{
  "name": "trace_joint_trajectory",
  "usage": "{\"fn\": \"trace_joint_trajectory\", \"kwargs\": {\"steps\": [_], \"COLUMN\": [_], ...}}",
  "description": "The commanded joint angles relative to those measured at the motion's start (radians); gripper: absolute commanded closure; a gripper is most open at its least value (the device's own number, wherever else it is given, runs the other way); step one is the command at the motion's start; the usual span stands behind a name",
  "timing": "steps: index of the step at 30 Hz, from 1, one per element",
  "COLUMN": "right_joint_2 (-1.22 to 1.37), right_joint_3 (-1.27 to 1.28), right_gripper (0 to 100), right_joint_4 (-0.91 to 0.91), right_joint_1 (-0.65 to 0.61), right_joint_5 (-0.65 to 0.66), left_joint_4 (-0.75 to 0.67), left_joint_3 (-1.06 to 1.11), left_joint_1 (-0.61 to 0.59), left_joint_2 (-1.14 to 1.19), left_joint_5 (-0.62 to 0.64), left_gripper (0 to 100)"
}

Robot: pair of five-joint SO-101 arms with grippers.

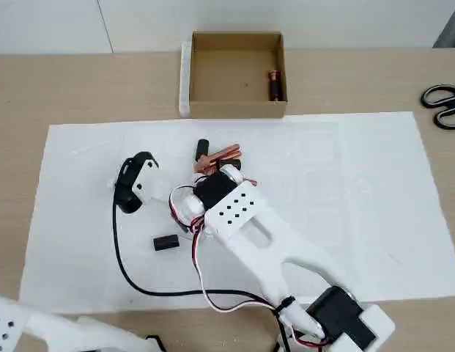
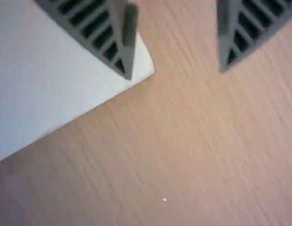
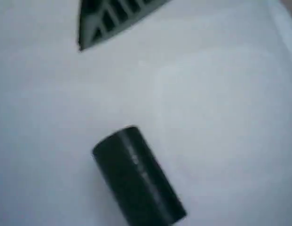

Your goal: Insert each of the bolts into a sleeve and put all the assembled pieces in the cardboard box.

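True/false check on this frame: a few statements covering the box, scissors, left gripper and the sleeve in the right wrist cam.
1. A copper piece lies inside the cardboard box. True.
2. The scissors lie on the white sheet. False: they lie on the bare table, beside the sheet.
3. The left gripper is open above a corner of the sheet. True.
4. The black sleeve in the right wrist view stands upright. False: it lies on its side on the sheet.
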Motion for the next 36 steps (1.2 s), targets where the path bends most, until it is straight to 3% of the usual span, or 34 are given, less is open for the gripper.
{"fn": "trace_joint_trajectory", "kwargs": {"steps": [1, 8, 18, 22, 29, 36], "right_joint_2": [0.001, 0.001, 0.073, 0.113, 0.114, 0.122], "right_joint_3": [-0.006, -0.005, -0.005, -0.006, -0.008, -0.006], "right_gripper": [80.2, 80.2, 80.2, 80.2, 80.2, 80.2], "right_joint_4": [-0.015, -0.058, -0.147, -0.151, -0.151, -0.162], "right_joint_1": [-0.028, -0.065, -0.07, -0.071, -0.082, -0.143], "right_joint_5": [0.008, -0.005, -0.16, -0.166, -0.186, -0.216], "left_joint_4": [0.003, 0.003, -0.049, -0.106, -0.072, -0.044], "left_joint_3": [-0.038, -0.036, -0.041, -0.038, -0.145, -0.24], "left_joint_1": [-0.002, 0.126, 0.436, 0.442, 0.437, 0.437], "left_joint_2": [-0.018, -0.017, -0.009, 0.008, 0.242, 0.295], "left_joint_5": [-0.049, -0.206, -0.245, -0.25, -0.245, -0.245], "left_gripper": [88, 88, 88, 88, 88, 88]}}
